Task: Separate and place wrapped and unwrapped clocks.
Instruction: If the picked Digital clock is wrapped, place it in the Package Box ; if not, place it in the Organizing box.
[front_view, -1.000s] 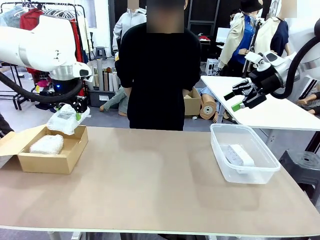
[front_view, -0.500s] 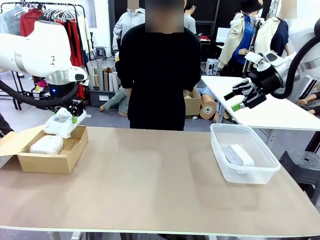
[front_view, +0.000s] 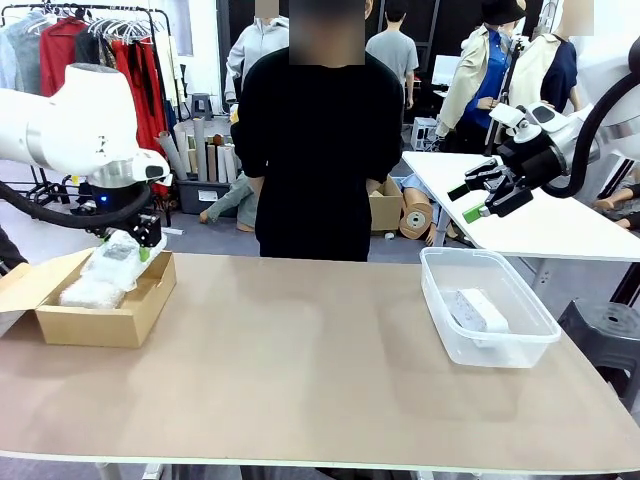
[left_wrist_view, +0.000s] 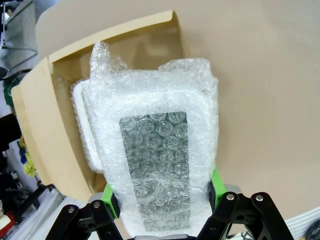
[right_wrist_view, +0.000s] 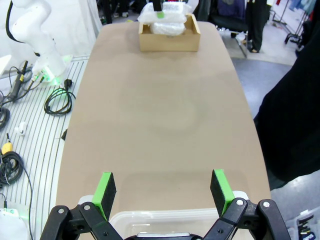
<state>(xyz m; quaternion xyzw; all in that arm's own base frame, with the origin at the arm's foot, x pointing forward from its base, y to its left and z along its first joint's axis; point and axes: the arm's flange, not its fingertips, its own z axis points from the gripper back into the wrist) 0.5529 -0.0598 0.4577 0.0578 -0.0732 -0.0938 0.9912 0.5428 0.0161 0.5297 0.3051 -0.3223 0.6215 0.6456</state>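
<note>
While left fingers clamp bubble-wrapped clock over cardboard box, beside second wrapped clock for sorting, right fingers hang wide, empty; bare clock lies in plastic tub on desk

The left gripper hangs low at the table's left end, fingers pointing down, clamped on a wrapped clock (green pads pressed against it). The right gripper hovers high, jaws spread wide.
</note>
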